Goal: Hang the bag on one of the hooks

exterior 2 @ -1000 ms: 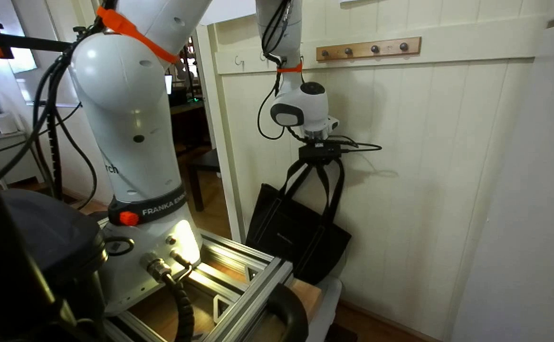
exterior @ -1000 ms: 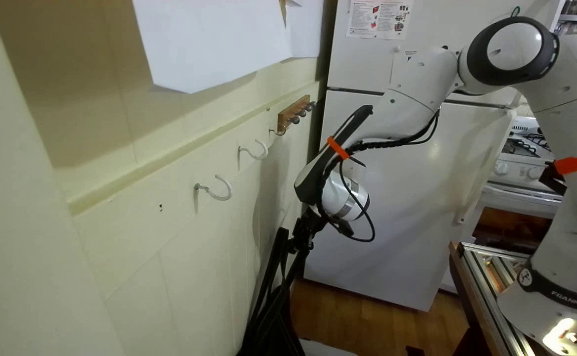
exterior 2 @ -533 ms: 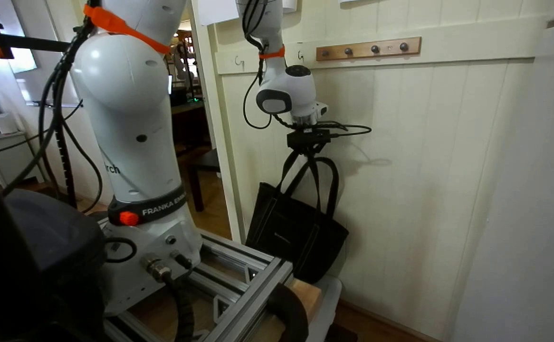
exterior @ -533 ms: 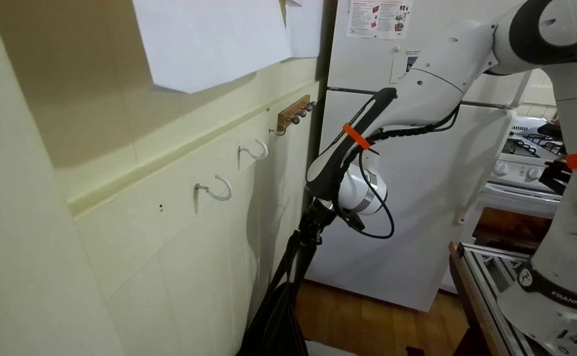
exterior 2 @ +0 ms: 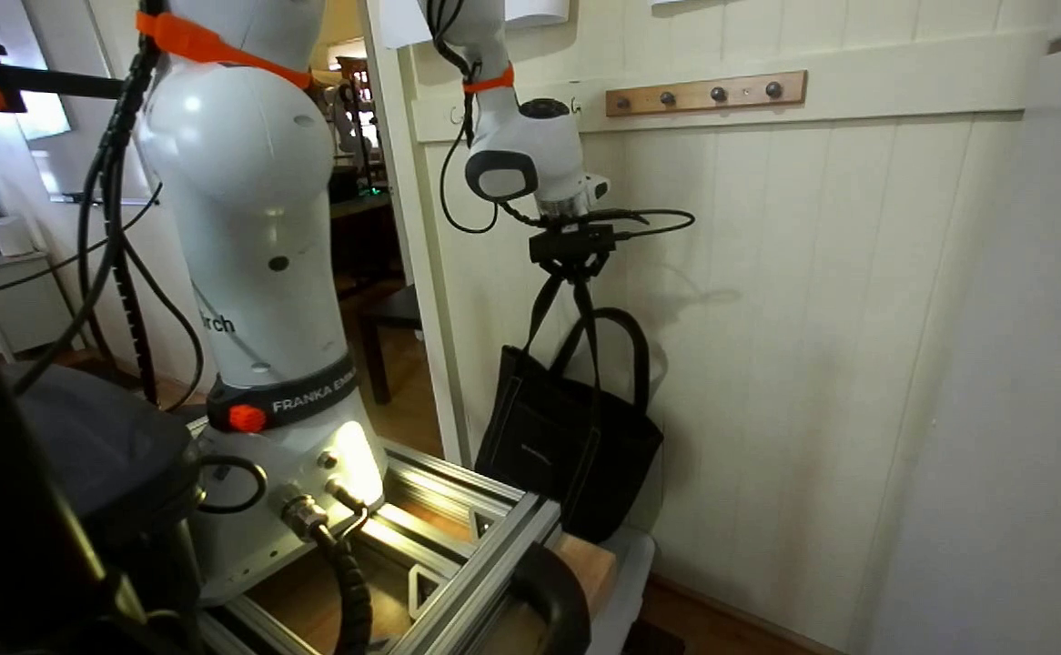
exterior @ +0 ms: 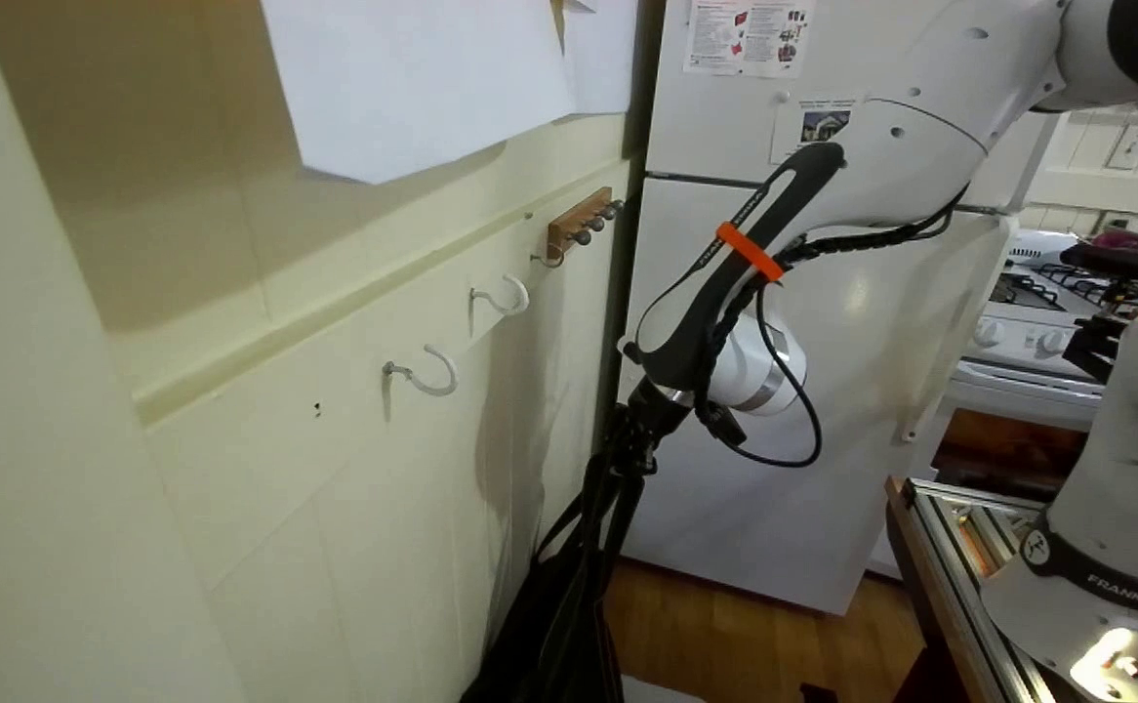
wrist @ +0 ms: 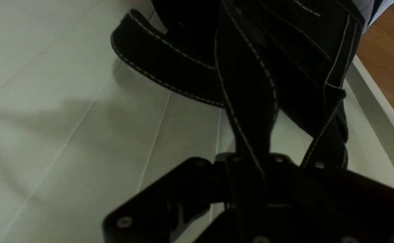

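wrist view: the bag [wrist: 285, 57] is black and pale-stitched

White refrigerator [exterior: 857, 371] observed right of centre in an exterior view; stove [exterior: 1028, 395] noted at right; white sheet [exterior: 423, 83] seen at top, left of centre.

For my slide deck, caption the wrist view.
Gripper clamped on one strap handle of a black tote bag, the other handle looping free.

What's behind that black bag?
In an exterior view, cream panelled wall shows beside the black tote bag and through its loose strap loop; what the bag covers can't be seen.
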